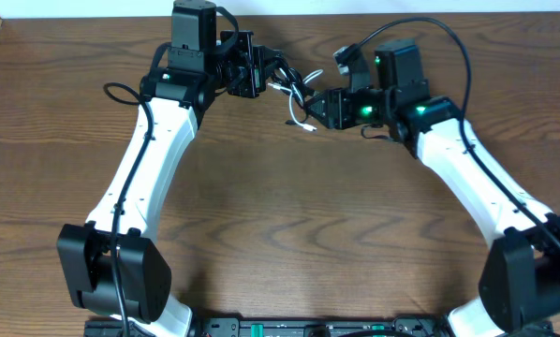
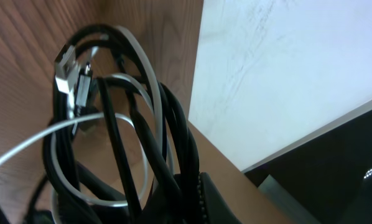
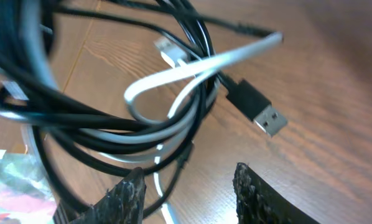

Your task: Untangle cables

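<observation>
The cables hang as one tangled bundle between my two grippers near the table's far edge. In the left wrist view, black cable loops and white cable loops cross each other, with two small plugs at the top. My left gripper is shut on the bundle; the strands run into its jaws beside one dark finger. My right gripper is part open and well above the wood, just in front of the tangle. A white strand and a thin black one pass near its left finger. A black USB plug lies ahead.
The brown wooden table ends at a white wall just behind the bundle. A crinkly patterned wrapper shows at the lower left of the right wrist view. A thick arm wire loops out beside the left arm.
</observation>
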Tool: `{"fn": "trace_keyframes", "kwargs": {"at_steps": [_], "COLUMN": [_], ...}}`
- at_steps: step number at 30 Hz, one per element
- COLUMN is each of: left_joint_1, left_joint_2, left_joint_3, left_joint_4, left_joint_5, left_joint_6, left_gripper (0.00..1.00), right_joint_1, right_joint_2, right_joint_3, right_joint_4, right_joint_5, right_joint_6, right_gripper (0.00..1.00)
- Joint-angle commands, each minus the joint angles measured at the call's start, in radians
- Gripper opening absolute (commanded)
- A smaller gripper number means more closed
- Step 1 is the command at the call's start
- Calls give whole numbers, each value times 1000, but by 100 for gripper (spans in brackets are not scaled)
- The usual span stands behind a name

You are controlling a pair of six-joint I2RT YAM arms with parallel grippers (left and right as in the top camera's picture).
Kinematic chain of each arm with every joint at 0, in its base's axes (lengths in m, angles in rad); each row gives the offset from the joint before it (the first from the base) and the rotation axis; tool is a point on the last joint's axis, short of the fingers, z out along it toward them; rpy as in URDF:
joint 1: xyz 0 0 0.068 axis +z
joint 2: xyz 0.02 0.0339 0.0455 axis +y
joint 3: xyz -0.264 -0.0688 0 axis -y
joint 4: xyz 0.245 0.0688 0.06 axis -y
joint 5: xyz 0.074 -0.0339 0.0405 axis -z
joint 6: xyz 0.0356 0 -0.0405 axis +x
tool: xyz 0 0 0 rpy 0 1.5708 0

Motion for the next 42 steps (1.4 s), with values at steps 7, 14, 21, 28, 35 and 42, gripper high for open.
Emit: {"fn": "trace_keyframes", "kwargs": {"at_steps": [7,14,21,28,35,42], "left_joint_1": [0,-1,-1,-1,-1,-1], "left_joint_2": [-18,-18,-18,-18,-18,-18], "left_joint_3": [3,3,3,3,3,3], "left_joint_4": [4,4,4,4,4,-9], "left_joint_5": [5,-22,-22,-22,-40,-105], "left_joint_6": [-85,-97,-104,-115,-123,-149], "left_gripper": [8,7,7,7,7,7], "right_joint_1": [38,12,10,32,98,122], "right_joint_2": [97,97,97,99,108,112], "right_joint_3": [5,5,5,5,5,5], "right_joint_4": [46,112,212,277,290,282], "right_joint_5": [-21,-109,-149,-149,-112,-94], "right_joint_6": [134,160,241,299,343,351], "right_gripper": [42,46,47,49,51,51]}}
